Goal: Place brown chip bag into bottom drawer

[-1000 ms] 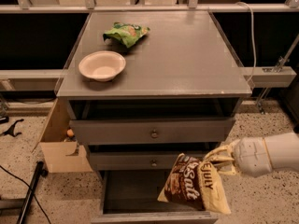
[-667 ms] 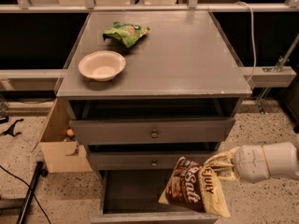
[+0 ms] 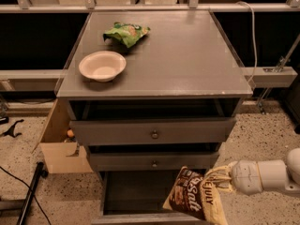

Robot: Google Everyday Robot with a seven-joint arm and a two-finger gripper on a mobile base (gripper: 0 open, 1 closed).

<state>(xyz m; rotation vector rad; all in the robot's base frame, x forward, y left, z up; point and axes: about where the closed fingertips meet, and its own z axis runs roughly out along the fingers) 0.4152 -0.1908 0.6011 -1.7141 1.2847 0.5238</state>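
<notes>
Hand [image 3: 228, 178] pinches the brown chip bag [image 3: 194, 198] by its top, over the open bottom drawer [image 3: 136, 191]. Next, I think, it must go lower and let go.

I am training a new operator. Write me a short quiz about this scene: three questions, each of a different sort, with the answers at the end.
1. True or false: the brown chip bag lies flat inside the bottom drawer.
2. Where is the pincer? A) at the top drawer's knob. B) low on the right, at the bag's upper corner. C) inside the middle drawer.
3. Fill in: on the cabinet top, the green chip bag lies behind a white ____.

Key
1. False: it hangs from the pincer, which is shut on it, over the open drawer.
2. B
3. bowl
</notes>
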